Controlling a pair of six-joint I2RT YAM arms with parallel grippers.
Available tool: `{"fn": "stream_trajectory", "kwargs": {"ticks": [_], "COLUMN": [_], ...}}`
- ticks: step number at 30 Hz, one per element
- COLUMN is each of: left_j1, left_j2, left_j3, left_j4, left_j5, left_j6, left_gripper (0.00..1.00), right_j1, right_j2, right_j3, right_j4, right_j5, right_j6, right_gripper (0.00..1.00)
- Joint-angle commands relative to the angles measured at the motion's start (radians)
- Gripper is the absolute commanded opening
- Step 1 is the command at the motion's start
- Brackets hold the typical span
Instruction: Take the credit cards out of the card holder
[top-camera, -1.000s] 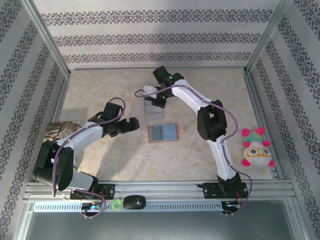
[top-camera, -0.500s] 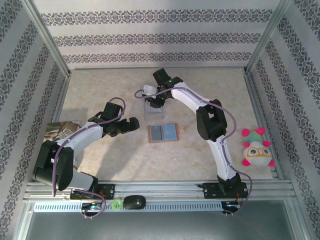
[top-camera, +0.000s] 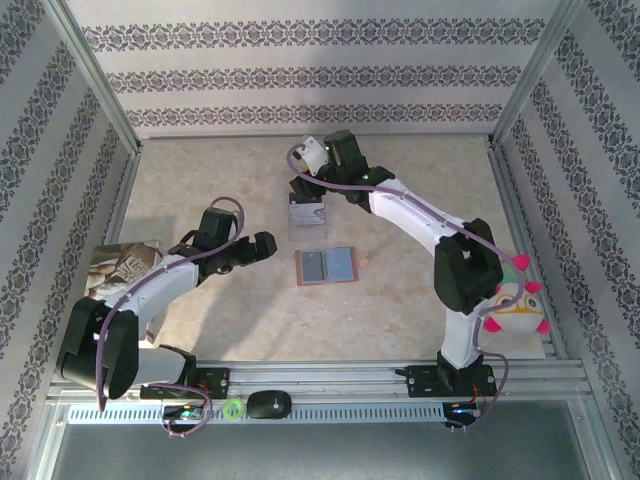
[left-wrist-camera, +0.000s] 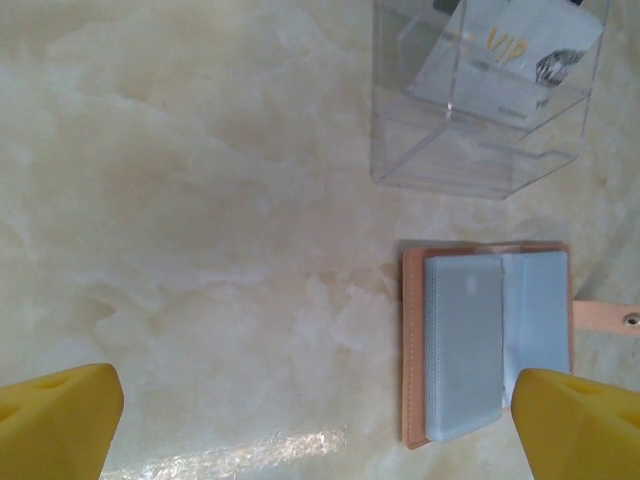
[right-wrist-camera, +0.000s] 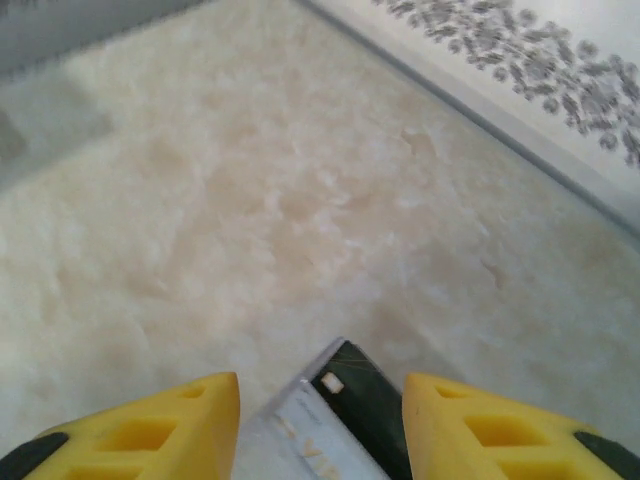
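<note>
Pulling back, the right claw (right-wrist-camera: 320, 385) is spreading over a card (right-wrist-camera: 335, 420) dropped in the case (left-wrist-camera: 480, 110), left claw (left-wrist-camera: 315, 400) gaping, holder (left-wrist-camera: 412, 350) seemingly holding more.

The card holder (left-wrist-camera: 462, 345), at its strap, and the clear case (left-wrist-camera: 470, 150) are cut off by edges.

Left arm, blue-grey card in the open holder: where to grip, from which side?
Probably its outer long edge, away from the hinge. The blue-grey card lies flat in the open card holder, apparently raised above the leather border there. Bring the open left pincer in low from that side.
</note>
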Motion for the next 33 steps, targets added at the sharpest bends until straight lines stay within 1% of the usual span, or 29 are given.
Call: {"fn": "stream_trajectory", "kwargs": {"ticks": [1,2,3,6,9,12,18,22,33], "left_j1": [0.022,0.025,0.026,0.034,0.038,0.038,0.038,0.038,0.038], "left_j2": [-0.030,-0.035,-0.038,-0.038,-0.025,-0.005,0.016,0.017,0.027], "left_j3": [-0.055,-0.073,-0.089,-0.122,-0.144,-0.165,-0.186,-0.195,-0.191], "left_j4": [0.101,0.118,0.130,0.152,0.181,0.224,0.257,0.250,0.248], "left_j5": [0.030,0.036,0.039,0.051,0.067,0.085,0.105,0.105,0.101], "left_j6": [-0.049,-0.055,-0.058,-0.063,-0.071,-0.092,-0.101,-0.096,-0.088], "left_gripper": [1.00,1.00,1.00,1.00,1.00,1.00,0.99,0.98,0.98], "right_j1": [0.057,0.077,0.095,0.143,0.215,0.273,0.322,0.324,0.333], "right_j2": [-0.055,-0.075,-0.095,-0.128,-0.111,-0.070,-0.033,0.016,0.080], "right_j3": [-0.136,-0.161,-0.190,-0.249,-0.269,-0.260,-0.248,-0.230,-0.205], "right_j4": [0.026,-0.021,-0.062,-0.186,-0.299,-0.375,-0.381,-0.409,-0.394], "right_j5": [0.125,0.186,0.211,0.234,0.292,0.337,0.371,0.387,0.405], "right_j6": [0.296,0.329,0.349,0.379,0.353,0.333,0.290,0.271,0.221], "right_gripper": [0.47,0.47,0.47,0.48,0.47,0.47,0.46,0.46,0.45]}}
